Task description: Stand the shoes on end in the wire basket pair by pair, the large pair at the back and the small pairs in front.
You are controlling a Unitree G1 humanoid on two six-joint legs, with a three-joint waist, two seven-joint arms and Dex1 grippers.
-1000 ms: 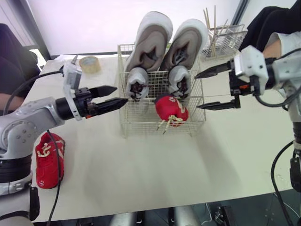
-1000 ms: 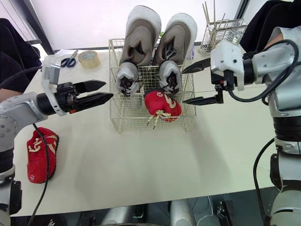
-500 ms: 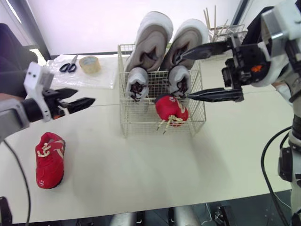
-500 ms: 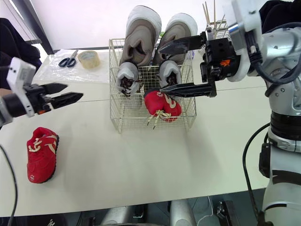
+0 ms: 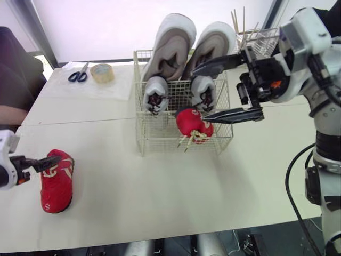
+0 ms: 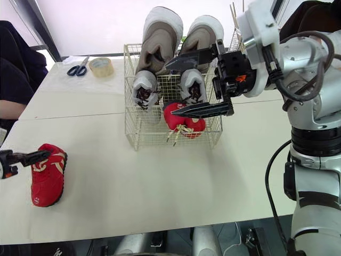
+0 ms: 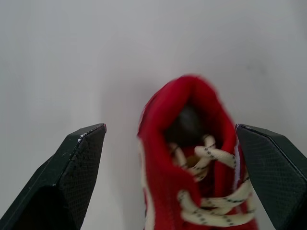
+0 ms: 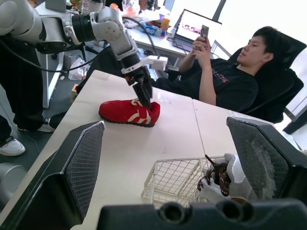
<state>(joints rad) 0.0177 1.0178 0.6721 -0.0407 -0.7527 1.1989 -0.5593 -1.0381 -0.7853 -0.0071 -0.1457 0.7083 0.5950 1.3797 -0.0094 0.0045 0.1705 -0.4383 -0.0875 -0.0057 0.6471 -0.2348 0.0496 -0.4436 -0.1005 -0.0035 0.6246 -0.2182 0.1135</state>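
Note:
The wire basket (image 5: pixel 141 124) holds two large beige shoes (image 5: pixel 171 44) standing on end at the back. Two small grey-white shoes (image 5: pixel 155 94) stand in front of them. One small red shoe (image 5: pixel 193 123) leans at the front right, laces hanging through the wire. Its mate, a red shoe (image 5: pixel 56 180), lies flat on the table at the near left. My left gripper (image 7: pixel 169 127) is open, its fingers either side of that shoe's heel without touching. My right gripper (image 5: pixel 199 94) hangs open above the basket's right half, over the red shoe inside.
Scissors (image 5: pixel 78 74) and a tape roll (image 5: pixel 101 72) lie at the back left. A wire holder with wooden sticks (image 5: pixel 257 44) stands behind the basket to the right. People sit at the left edge (image 5: pixel 16 80) and far right; one holds a phone (image 8: pixel 225 72).
My left arm has swung away from the basket, left and down to the red shoe on the table. My right gripper has moved left, from beside the basket to over it.

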